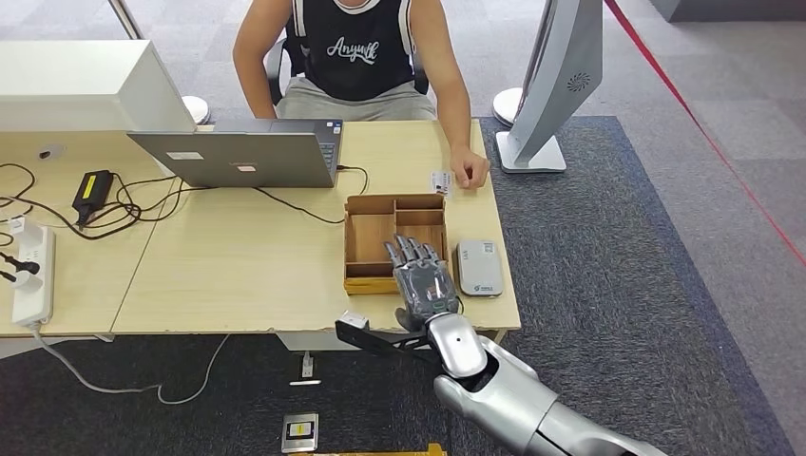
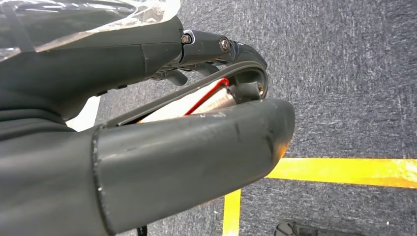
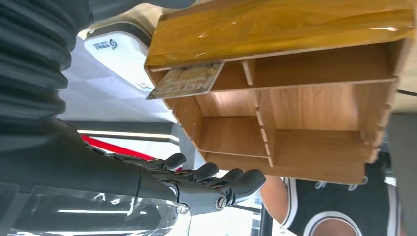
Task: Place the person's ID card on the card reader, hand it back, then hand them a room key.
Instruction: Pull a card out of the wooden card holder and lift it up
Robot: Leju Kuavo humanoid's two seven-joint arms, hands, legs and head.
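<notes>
Fingers of the right hand are held straight and slightly apart, with nothing between them; the hand is empty. It is stretched forward, back upward, over the near right corner of the wooden tray, just beside the white card reader on the bench. In the right wrist view a card, judged to be a room key, lies in the tray's near compartment, close to the fingers. The left hand hangs by the floor, and its state cannot be told.

Farther off, at the bench's far edge, a small card, presumably the ID card, lies on the bench touching the person's hand. Nothing rests on the reader. Whether the card has been read and returned cannot be told; from the hand's place at the tray, the key step is judged to be in hand, with pick-up and handover left to be done.
</notes>
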